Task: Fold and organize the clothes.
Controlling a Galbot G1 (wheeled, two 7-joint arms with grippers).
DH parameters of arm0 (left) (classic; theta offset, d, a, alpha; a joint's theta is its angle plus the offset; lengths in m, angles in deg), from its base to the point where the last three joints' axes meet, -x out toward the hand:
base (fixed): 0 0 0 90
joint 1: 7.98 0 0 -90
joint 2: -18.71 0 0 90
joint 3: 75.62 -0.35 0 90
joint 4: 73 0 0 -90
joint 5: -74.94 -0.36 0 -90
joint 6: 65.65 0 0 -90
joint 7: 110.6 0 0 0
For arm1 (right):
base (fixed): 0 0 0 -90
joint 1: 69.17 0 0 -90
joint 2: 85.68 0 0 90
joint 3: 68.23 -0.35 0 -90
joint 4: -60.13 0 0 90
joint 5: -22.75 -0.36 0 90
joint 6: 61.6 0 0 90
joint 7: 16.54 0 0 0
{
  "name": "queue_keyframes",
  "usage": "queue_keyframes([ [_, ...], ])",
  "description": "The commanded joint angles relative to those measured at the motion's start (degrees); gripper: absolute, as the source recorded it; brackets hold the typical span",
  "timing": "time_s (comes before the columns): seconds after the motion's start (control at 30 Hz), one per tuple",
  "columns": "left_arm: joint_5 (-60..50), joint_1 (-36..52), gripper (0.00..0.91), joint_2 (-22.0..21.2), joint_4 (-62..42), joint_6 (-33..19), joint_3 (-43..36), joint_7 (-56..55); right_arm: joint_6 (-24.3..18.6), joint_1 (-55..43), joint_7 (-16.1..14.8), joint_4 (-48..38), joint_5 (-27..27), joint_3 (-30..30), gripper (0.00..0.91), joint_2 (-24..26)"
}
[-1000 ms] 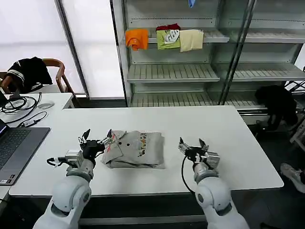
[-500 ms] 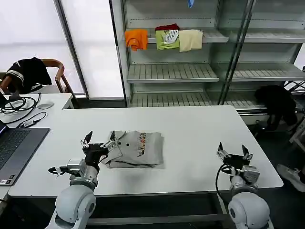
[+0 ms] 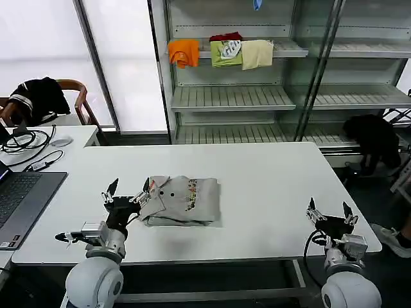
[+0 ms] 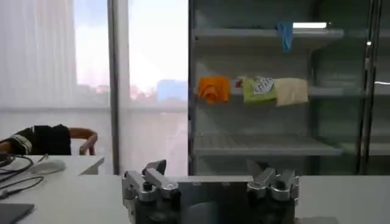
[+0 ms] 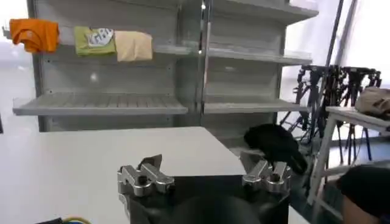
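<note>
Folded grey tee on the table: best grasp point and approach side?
Probably the left edge of the grey T-shirt, from the robot's left: the left gripper, open, sits beside that edge, where the layers stack thick enough to pinch. The right gripper, open, is off by the table's right end.

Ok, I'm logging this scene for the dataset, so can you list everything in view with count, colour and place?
T-shirt: one, light grey with a small multicoloured print, folded on the table's near left part.
Table: one, white, in front of the robot.
Folded garments: three, orange, green and cream, side by side on an upper shelf, something red behind them.
Shelving unit: one, grey metal, behind the table.
Chair: one, wooden, far left, black garment draped over it.
Laptop: one, dark, on the left desk.
Cables: black, on the left desk.
Left gripper: open, beside the T-shirt's left edge.
Right gripper: open, at the table's near right corner.
</note>
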Motion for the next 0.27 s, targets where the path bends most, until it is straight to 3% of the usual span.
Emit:
queue_keyframes([
  [0.03, -1.2, -2.4, 0.907, -0.6, 1.5, -0.1, 0.6, 1.5, -0.4, 2.0, -0.1, 1.6, 0.3, -1.6, 0.907, 0.4],
  [0.27, -1.5, -2.3, 0.907, -0.6, 1.6, -0.5, 0.1, 2.4, -0.3, 2.1, -0.1, 2.1, 0.3, -1.9, 0.907, 0.4],
])
